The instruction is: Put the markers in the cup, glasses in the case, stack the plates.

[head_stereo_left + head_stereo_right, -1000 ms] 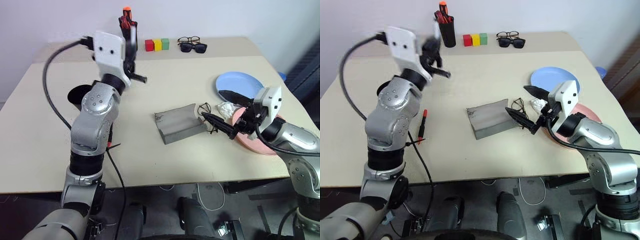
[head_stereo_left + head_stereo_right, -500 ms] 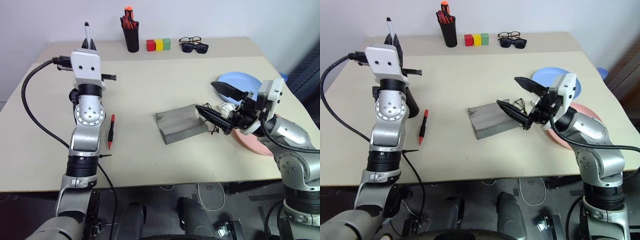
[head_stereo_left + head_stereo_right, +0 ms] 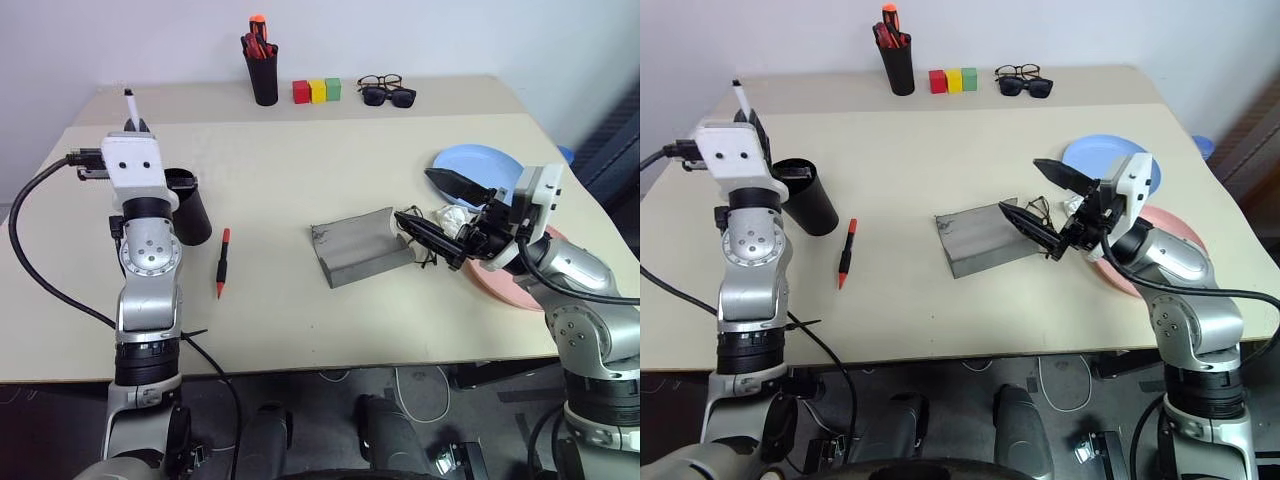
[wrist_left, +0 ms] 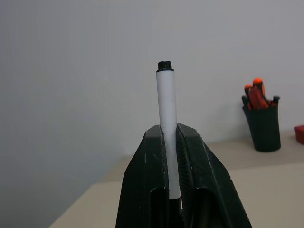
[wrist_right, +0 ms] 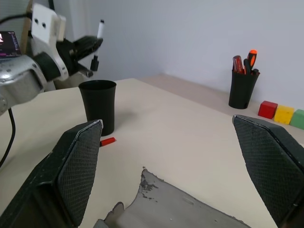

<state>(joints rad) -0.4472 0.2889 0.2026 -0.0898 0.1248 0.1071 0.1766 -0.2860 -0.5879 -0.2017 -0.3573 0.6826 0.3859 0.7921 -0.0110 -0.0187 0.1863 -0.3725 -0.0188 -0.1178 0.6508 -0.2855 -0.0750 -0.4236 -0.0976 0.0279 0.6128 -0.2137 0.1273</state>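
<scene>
My left gripper (image 4: 169,130) is shut on the white marker (image 4: 166,104), which stands upright with its black end on top. It is raised just left of and above the black cup (image 3: 188,205). The red marker (image 3: 222,262) lies flat on the table to the right of the cup. The grey case (image 3: 358,247) lies open mid-table, and the thin wire glasses (image 3: 412,222) rest at its right end. My right gripper (image 3: 413,193) hovers open over the glasses, holding nothing. The blue plate (image 3: 480,165) and the pink plate (image 3: 505,285) lie apart behind that arm.
A crumpled white object (image 3: 452,217) lies between the two plates. At the table's far edge stand a black pen holder (image 3: 263,75), three coloured blocks (image 3: 315,90), and another pair of glasses with sunglasses (image 3: 385,90).
My left arm has swung left and lower with the white marker, uncovering the cup and the red marker. The right gripper has stayed over the glasses, still open.
</scene>
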